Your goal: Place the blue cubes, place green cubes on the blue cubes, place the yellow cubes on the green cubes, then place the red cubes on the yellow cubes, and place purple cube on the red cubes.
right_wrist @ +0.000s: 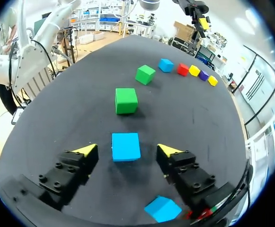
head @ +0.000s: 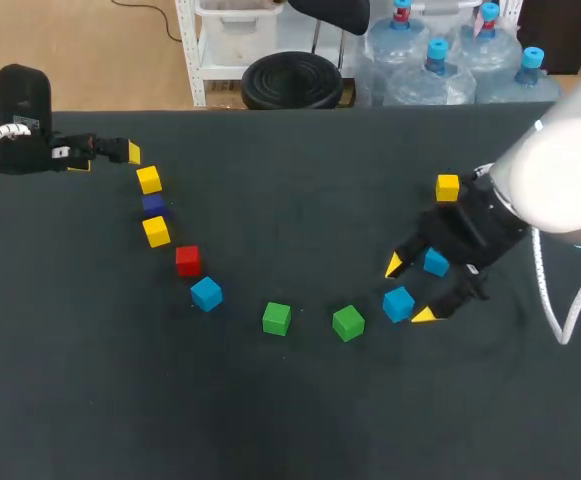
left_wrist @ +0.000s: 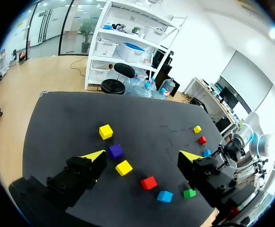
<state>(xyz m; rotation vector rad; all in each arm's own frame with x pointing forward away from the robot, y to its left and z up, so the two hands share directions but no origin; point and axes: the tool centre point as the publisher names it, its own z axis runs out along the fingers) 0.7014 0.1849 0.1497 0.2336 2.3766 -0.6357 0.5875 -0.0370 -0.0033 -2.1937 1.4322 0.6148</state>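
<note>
A blue cube (head: 398, 303) (right_wrist: 125, 146) lies on the black table between the yellow tips of my right gripper (head: 410, 290) (right_wrist: 126, 150). The fingers stand open, with a gap on each side of the cube. A second blue cube (head: 435, 262) (right_wrist: 162, 208) sits beside one finger. Ahead of the gripper lie two green cubes (head: 348, 323) (head: 277, 318), a third blue cube (head: 206, 293), a red cube (head: 187, 260), a yellow cube (head: 156, 231), a purple cube (head: 153, 204) and another yellow cube (head: 148, 179). My left gripper (head: 107, 158) (left_wrist: 142, 155) hovers open and empty at the far left, near that last yellow cube.
One more yellow cube (head: 447, 186) lies behind my right arm. In the left wrist view a small red cube (left_wrist: 202, 140) shows near it. The cubes form an arc across the table (head: 290, 420).
</note>
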